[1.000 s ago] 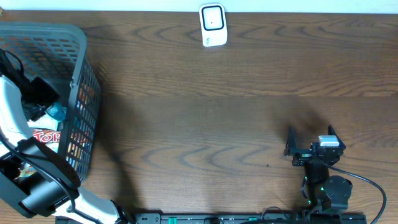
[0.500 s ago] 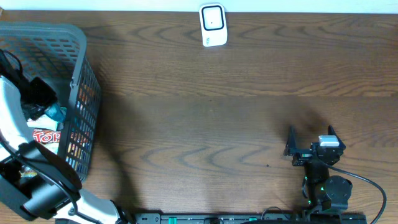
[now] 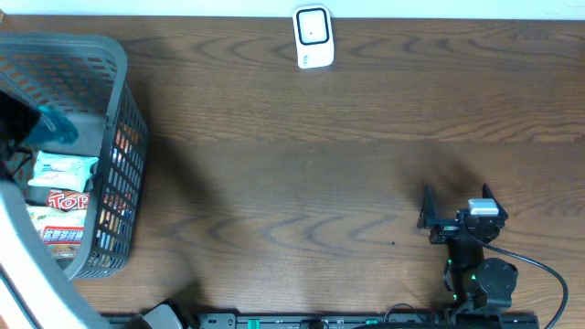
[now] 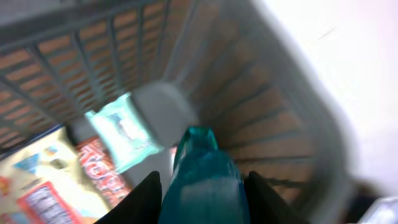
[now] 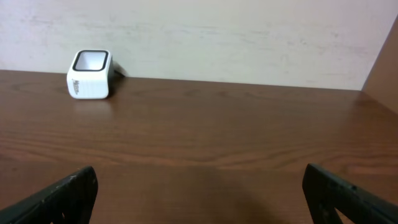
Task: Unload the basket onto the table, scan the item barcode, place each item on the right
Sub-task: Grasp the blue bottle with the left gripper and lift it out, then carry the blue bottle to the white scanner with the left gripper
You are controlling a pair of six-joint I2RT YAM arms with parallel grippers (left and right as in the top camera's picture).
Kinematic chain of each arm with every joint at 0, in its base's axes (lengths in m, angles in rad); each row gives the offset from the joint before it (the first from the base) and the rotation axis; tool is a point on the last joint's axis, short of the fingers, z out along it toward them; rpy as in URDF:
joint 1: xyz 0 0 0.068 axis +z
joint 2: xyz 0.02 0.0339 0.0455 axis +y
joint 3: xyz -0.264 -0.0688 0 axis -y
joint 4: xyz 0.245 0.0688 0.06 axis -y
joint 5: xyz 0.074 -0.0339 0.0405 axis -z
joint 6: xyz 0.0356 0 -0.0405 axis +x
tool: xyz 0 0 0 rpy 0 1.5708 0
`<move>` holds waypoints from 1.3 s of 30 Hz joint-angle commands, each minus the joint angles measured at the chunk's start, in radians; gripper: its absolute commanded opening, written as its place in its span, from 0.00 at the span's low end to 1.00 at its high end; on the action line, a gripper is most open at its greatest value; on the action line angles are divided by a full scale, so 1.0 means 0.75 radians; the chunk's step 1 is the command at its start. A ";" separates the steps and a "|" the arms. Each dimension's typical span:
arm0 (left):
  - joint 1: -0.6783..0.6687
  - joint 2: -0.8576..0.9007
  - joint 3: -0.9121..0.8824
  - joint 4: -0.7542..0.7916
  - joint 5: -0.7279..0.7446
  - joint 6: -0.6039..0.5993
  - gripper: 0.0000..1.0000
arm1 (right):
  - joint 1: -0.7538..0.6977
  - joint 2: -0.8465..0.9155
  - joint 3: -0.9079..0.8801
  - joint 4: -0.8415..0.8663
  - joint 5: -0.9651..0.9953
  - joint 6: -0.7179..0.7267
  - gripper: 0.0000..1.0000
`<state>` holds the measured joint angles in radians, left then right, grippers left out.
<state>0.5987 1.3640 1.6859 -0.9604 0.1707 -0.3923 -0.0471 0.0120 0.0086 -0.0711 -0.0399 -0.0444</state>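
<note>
Right, from overhead first: the grey basket [image 3: 117, 100] sits at the left edge of the table [image 3: 302, 183], and the teal item [image 3: 57, 123] shows as a smear in its upper part, above the packets lying in the bottom. My left arm [image 3: 23, 260] is a pale blur down the lower left of the frame, and my fingers there are too blurred to make out. The scanner [image 3: 312, 37] stands at the top centre, well apart from the basket. My right gripper [image 3: 455, 217] rests at the lower right with its jaws spread wide and nothing between them.

On the left wrist view, my left gripper [image 4: 200, 190] is closed partway around the teal item [image 4: 199, 155], which fills the gap between the two dark fingers [image 4: 142, 200] at the bottom centre. Behind it, in the left half of the frame, a mint packet [image 4: 121, 130] and a red packet [image 4: 102, 177] lie on the basket floor, with the basket wall running up the right. I see no barcode on the item from here.

The right wrist view shows the scanner [image 5: 90, 74] at the upper left on bare table, and my open right gripper [image 5: 199, 177] empty.

I judge the pick is made and the carry is in hand. Next I need to clear the basket rim, cross to the scanner, and turn the item until its barcode faces the scanner's window, without loosening my hold.
</note>
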 commanded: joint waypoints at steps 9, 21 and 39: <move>-0.242 -0.232 0.044 0.102 0.391 -0.343 0.29 | 0.013 -0.006 -0.004 -0.004 0.011 0.013 0.99; -0.887 0.025 0.044 0.029 0.146 -0.211 0.29 | 0.013 -0.006 -0.004 -0.005 0.011 0.013 0.99; -1.396 0.527 0.044 -0.085 -0.502 -0.837 0.29 | 0.013 -0.006 -0.004 -0.004 0.011 0.013 0.99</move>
<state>-0.4171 1.7145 1.6859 -1.0286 -0.1165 -0.8532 -0.0471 0.0120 0.0086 -0.0708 -0.0395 -0.0444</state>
